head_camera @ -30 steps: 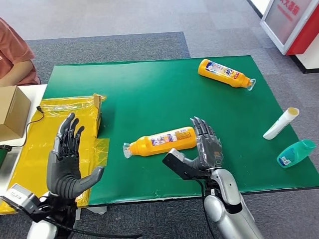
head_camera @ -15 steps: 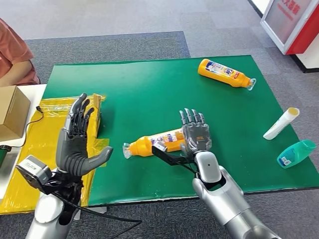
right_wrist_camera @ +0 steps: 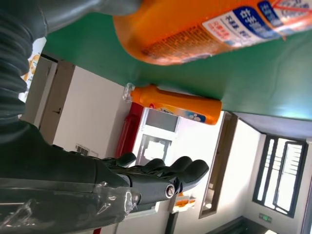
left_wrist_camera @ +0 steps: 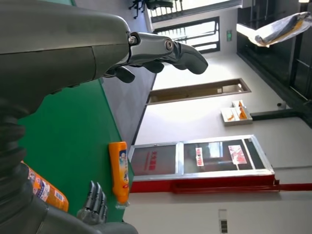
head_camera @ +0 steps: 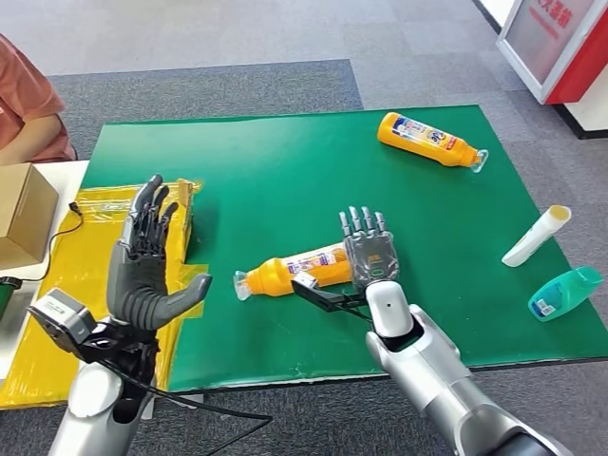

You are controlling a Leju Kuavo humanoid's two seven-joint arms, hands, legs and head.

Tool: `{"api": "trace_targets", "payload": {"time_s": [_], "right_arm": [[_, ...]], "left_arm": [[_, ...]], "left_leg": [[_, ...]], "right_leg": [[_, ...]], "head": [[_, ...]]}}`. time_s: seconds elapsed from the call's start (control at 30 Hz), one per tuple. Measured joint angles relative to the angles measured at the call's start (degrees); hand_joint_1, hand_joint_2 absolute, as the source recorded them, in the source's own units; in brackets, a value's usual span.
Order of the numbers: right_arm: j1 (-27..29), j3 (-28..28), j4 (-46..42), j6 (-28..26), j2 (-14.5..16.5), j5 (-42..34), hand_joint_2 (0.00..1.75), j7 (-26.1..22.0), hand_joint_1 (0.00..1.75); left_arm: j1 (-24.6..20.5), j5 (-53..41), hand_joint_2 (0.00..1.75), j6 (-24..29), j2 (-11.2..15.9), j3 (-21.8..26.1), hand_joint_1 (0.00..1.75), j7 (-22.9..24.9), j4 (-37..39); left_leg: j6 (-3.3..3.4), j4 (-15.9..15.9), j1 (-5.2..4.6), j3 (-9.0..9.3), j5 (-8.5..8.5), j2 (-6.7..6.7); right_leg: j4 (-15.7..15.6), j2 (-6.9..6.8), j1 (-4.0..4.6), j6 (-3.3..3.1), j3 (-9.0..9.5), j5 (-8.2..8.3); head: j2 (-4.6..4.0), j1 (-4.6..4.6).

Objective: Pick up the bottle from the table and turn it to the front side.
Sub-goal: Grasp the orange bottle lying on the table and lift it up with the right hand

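Near the table's (head_camera: pixel 237 161) front edge, the bottle (head_camera: pixel 301 269) lies on its side against the right hand's (head_camera: pixel 370 256) outstretched, empty fingers.

Your robot has silver metal arms with rounded, glossy shells. The right forearm (head_camera: pixel 430 366) shows a small dark round fastener near the wrist. Both hands are dark grey: the left hand (head_camera: pixel 143 271) has a matte grey palm and thick grey thumb, with darker segmented fingers (head_camera: pixel 152 204). The right hand (head_camera: pixel 370 256) has a flat grey back plate with small screws and a black bracket at its wrist. A grey camera block (head_camera: pixel 61 316) sits at the left wrist, with black cables (head_camera: pixel 208 410) trailing below. Wrist views show a ribbed grey cover (left_wrist_camera: pixel 11 161).
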Motion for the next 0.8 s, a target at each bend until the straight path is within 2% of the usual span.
{"api": "trace_targets", "payload": {"time_s": [0.6, 0.8], "right_arm": [[-0.5, 1.0, 2.6, 0.8, -0.1, 0.0, 1.75, 0.3, 0.0], [-2.0, 2.0, 4.0, 6.1, -0.1, -0.6, 1.75, -0.5, 0.0]], "left_arm": [[0.0, 0.1, 1.75, 0.0, 0.0, 0.2, 0.0, 0.0, 0.0], [0.0, 0.1, 1.75, -0.3, 0.0, 0.2, 0.0, -0.2, 0.0]], "left_leg": [[0.0, 0.0, 0.0, -0.01, 0.0, 0.0], [0.0, 0.0, 0.0, -0.01, 0.0, 0.0]], "right_leg": [[0.0, 0.0, 0.0, 0.0, 0.0, 0.0], [0.0, 0.0, 0.0, 0.0, 0.0, 0.0]], "head": [[0.0, 0.01], [0.0, 0.01]]}}
